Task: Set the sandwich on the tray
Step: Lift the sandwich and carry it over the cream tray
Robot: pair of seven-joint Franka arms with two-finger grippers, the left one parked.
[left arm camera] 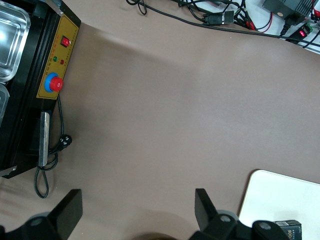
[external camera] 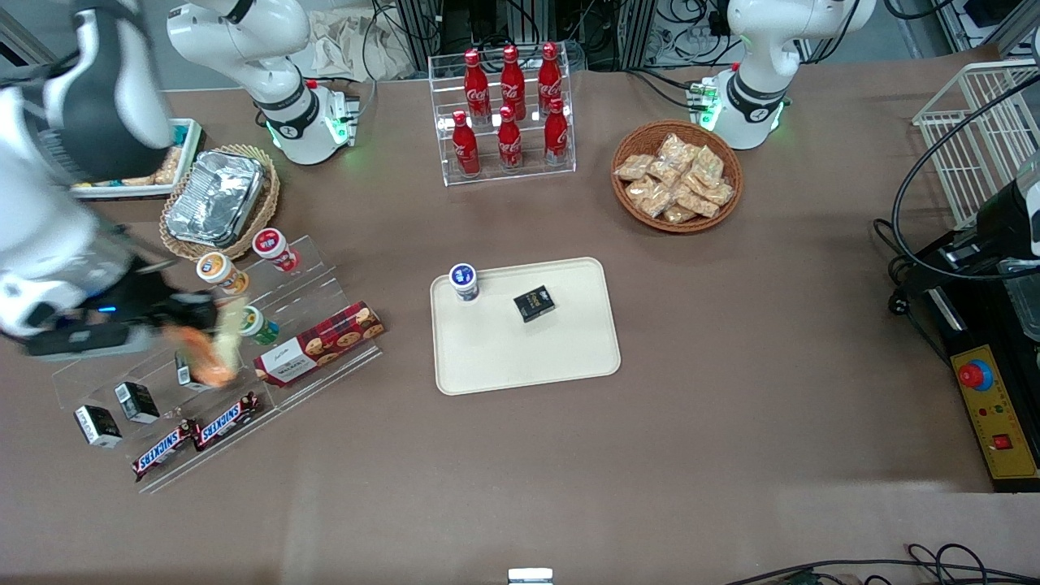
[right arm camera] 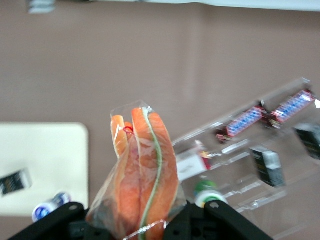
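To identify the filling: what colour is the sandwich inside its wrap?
Mostly orange with a thin green stripe; the sandwich held in the tool shows best in the right wrist view.

My view: cola bottles (external camera: 510, 110) in a clear rack, basket of snack packets (external camera: 677, 175), Snickers bars (external camera: 195, 436).

— What colours sit in my black gripper (right arm camera: 142, 227)?
— A clear-wrapped sandwich (right arm camera: 142, 185): orange filling, one thin green stripe, pale bread.
— And below it?
— Red-and-blue Snickers bars (right arm camera: 270, 115) on a clear stand; nearby, a cream-beige tray (external camera: 528, 349) bearing a black box (external camera: 534, 303) and blue-lidded cup (external camera: 464, 279).
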